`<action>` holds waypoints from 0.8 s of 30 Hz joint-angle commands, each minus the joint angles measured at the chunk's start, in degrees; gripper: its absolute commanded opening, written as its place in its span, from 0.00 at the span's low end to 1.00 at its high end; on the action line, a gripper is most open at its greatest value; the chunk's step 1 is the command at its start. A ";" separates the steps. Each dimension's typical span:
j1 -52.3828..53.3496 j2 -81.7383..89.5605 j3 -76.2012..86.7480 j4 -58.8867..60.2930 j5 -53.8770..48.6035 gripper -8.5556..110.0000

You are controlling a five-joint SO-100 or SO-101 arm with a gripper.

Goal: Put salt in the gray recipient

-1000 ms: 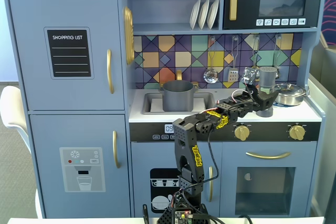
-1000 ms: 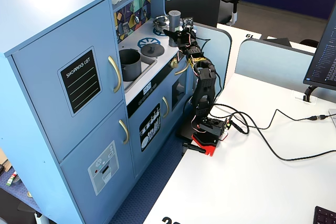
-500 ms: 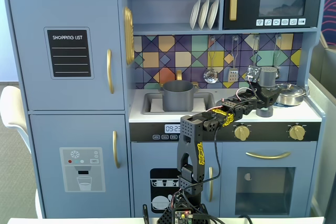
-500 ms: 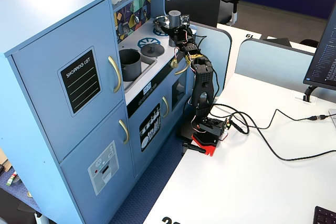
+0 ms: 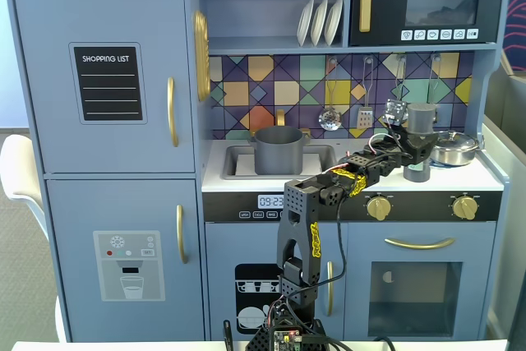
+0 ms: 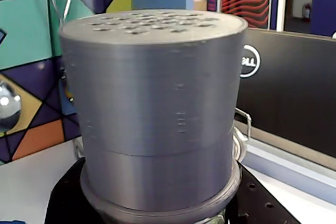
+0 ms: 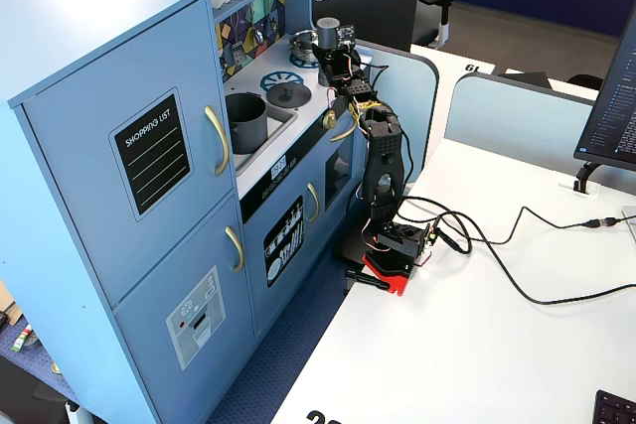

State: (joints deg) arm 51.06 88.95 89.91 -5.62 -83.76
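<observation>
Dark gray salt (image 6: 157,114) filling the wrist view, upright, perforated top plain to see, matching dark base ring below. Same shaker (image 5: 420,133) standing at the right end of the toy kitchen's white counter (image 5: 345,180) in a fixed view, just left of a shiny silver pan (image 5: 454,147). Black arm (image 5: 300,228) rising from the white desk (image 7: 477,345), reaching up and right, gripper (image 5: 408,154) right at the salt's lower half. Jaws look set around it, but pinching or merely close: cannot tell. Gray recipient (image 5: 278,150) sitting in the sink, well apart to the left; seen again from the side (image 7: 244,120) in the other fixed view, a flat gray lid (image 7: 289,94) on the counter between pot and salt (image 7: 328,35).
</observation>
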 commanded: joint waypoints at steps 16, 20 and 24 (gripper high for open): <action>-4.04 10.20 -10.99 6.86 11.16 0.07; -6.50 13.45 -16.08 14.50 16.00 0.07; -10.20 16.88 -19.34 21.01 25.75 0.07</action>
State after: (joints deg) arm 43.95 98.00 77.87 11.78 -66.62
